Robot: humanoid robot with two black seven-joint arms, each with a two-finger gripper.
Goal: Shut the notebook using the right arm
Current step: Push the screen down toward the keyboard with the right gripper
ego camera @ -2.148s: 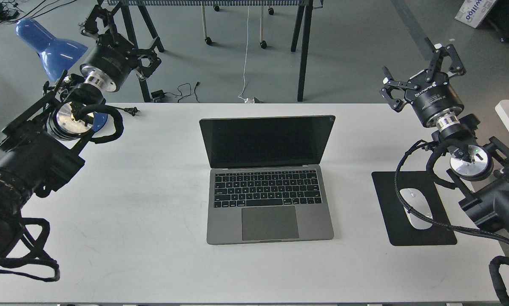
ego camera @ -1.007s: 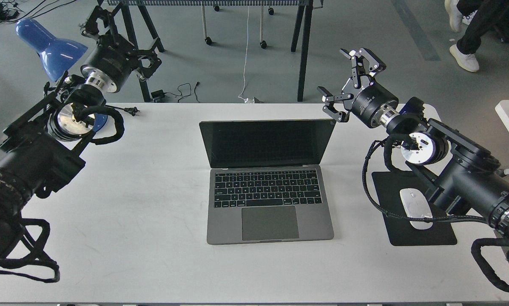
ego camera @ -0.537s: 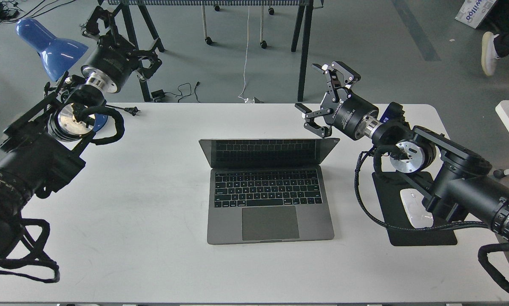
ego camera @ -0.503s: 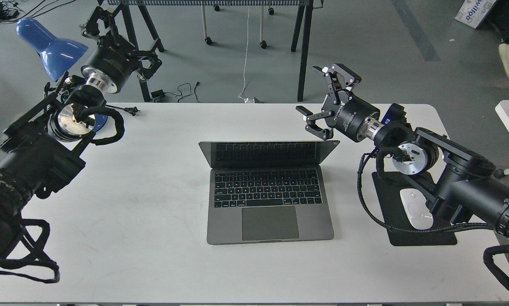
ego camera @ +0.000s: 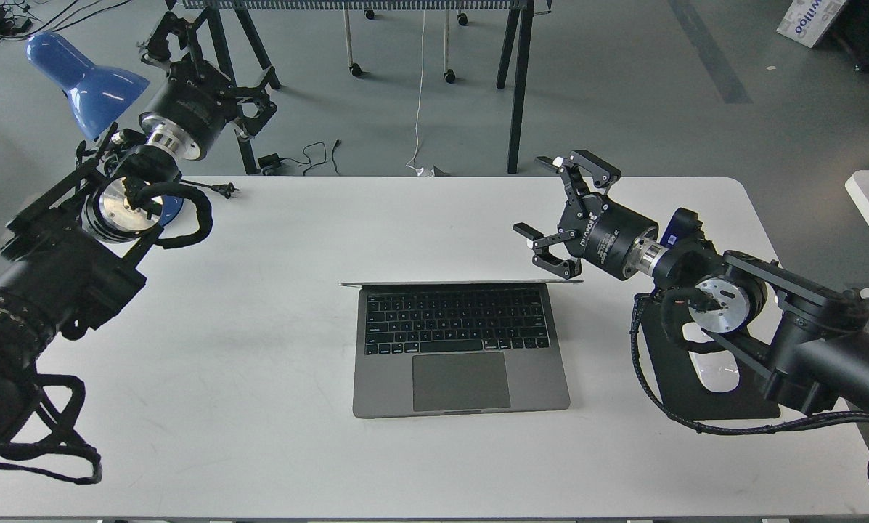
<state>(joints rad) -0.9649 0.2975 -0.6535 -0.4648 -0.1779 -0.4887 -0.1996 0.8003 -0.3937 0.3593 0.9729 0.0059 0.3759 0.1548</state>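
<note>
Since half second ago: notebook [ego camera: 462, 349] lid dropped further, now seen edge-on as thin line above keyboard; right gripper [ego camera: 561, 211] moved nearer, lower finger at lid's right top corner, contact uncertain.

Left to right: blue lamp [ego camera: 86, 73] past table's far-left corner. Left gripper [ego camera: 213, 62] raised beyond far-left edge, fingers spread, holding nothing. Notebook at table [ego camera: 260, 421] centre, base flat. Right gripper fingers wide, nothing between. Right arm [ego camera: 790, 334] over mouse pad [ego camera: 666, 378] and white mouse [ego camera: 717, 378] near right edge.
</note>
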